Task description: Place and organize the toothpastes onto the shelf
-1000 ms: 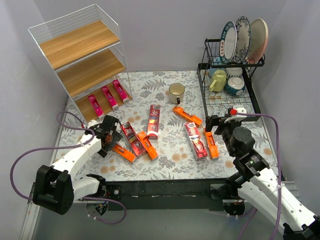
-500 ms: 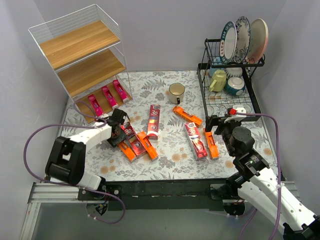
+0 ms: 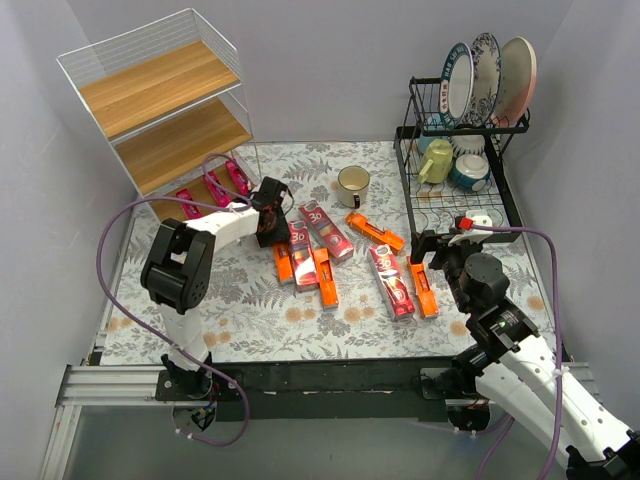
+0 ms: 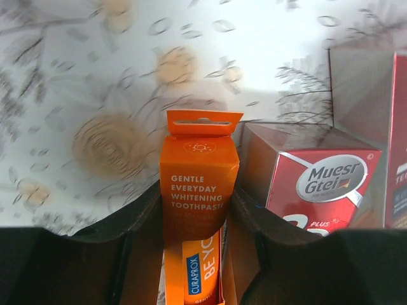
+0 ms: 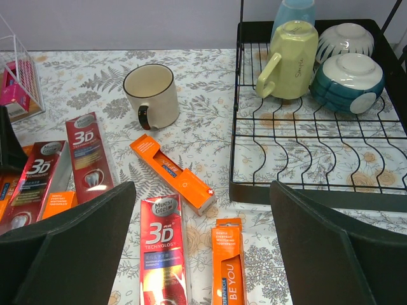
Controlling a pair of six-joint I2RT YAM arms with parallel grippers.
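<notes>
My left gripper (image 3: pixel 274 232) (image 4: pixel 196 198) is shut on a slim orange toothpaste carton (image 4: pixel 198 166) (image 3: pixel 283 262) lying on the floral table. A dark red "3D" carton (image 4: pixel 318 187) lies right beside it. More orange cartons (image 3: pixel 325 277) (image 3: pixel 375 232) (image 5: pixel 173 173) and red 3D cartons (image 3: pixel 328 230) (image 5: pixel 164 251) are scattered mid-table. Three magenta cartons (image 3: pixel 214 188) lie on the bottom board of the white wire shelf (image 3: pixel 175 145) at the far left. My right gripper (image 3: pixel 428 252) (image 5: pixel 200 197) hangs open above a red and an orange carton (image 5: pixel 229 264), touching neither.
A black wire dish rack (image 3: pixel 455 205) (image 5: pixel 305 190) with plates, bowls and a yellow-green mug stands at the far right. A cream mug (image 3: pixel 352 181) (image 5: pixel 151 95) sits on the table behind the cartons. The left arm's purple cable loops over the left side.
My left arm has swung from the near left toward the far middle and its jaws have closed on the orange carton. The cartons beside it shifted right. The right arm stayed still.
</notes>
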